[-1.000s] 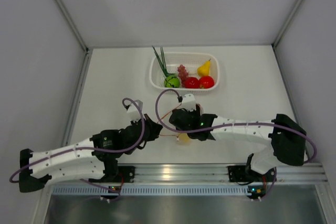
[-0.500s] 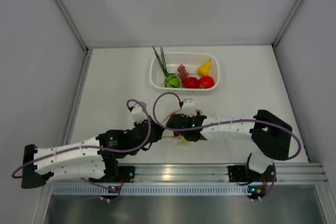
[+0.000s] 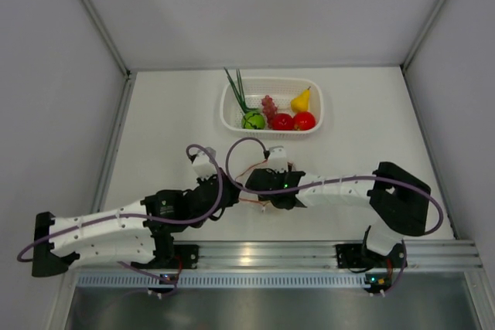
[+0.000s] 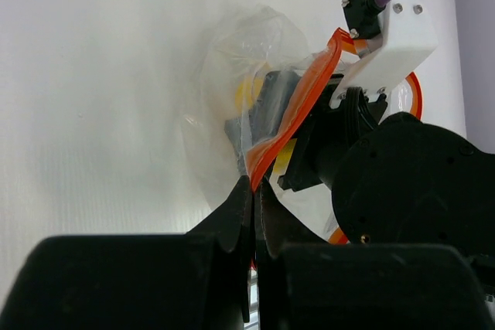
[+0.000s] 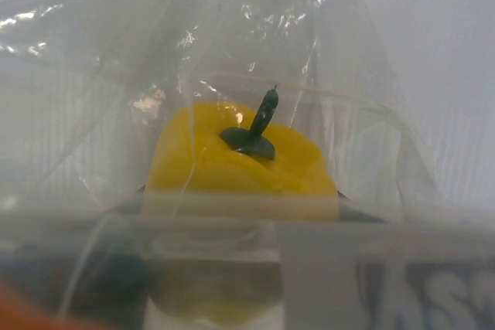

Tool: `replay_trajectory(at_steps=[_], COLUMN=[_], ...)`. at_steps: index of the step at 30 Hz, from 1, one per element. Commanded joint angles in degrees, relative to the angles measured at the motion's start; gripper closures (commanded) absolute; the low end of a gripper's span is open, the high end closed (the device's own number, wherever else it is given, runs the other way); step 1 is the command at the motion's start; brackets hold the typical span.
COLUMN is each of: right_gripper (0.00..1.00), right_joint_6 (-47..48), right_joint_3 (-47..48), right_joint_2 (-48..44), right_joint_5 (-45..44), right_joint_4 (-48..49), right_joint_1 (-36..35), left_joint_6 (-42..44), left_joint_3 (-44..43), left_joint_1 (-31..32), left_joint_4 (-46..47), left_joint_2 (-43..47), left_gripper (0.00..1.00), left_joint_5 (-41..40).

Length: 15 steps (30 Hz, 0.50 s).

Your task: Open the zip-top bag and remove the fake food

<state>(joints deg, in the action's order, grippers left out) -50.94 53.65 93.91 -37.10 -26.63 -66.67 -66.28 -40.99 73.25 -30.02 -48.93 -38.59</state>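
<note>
The zip-top bag [image 4: 232, 75] is clear and crinkly and lies between my two grippers near the front of the table [image 3: 267, 205]. My left gripper [image 4: 255, 187] is shut on its orange-red zip strip [image 4: 298, 106] and holds that edge up. My right gripper [image 3: 263, 195] reaches into the bag's mouth, and its dark fingers [image 4: 271, 110] show inside the plastic. A yellow pepper [image 5: 232, 168] with a green stem sits in the bag right in front of the right wrist camera. Blurred plastic hides the right fingers there.
A white perforated basket [image 3: 225, 117] stands further back. It holds green stalks [image 3: 238, 89], a green ball [image 3: 254, 120], grapes [image 3: 268, 104], a yellow pear [image 3: 301, 100] and two red fruits [image 3: 282, 121]. Grey walls close in the table on three sides.
The right arm has lowered its gripper further into the bag. The left gripper has stayed nearly still and keeps hold of the zip strip.
</note>
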Motion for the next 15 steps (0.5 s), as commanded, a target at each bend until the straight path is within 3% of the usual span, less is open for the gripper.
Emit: replay_trajectory(at_steps=[1, 15], right_gripper=[0.48, 0.5], right_joint_6=[5.0, 22.9], right_joint_3=[1.9, 4.0], right_joint_2=[-4.3, -14.9], right_joint_5=[-1.7, 0.1], right_joint_4=[0.9, 9.8], right_joint_1=[-1.9, -14.4], left_joint_6=[2.9, 12.5], left_joint_3=[-3.7, -5.2], left_joint_1=[0.3, 0.1], left_joint_4=[1.5, 1.4], left_joint_2=[1.9, 5.4], left_gripper=[1.0, 1.0], left_joint_5=[-4.1, -10.2])
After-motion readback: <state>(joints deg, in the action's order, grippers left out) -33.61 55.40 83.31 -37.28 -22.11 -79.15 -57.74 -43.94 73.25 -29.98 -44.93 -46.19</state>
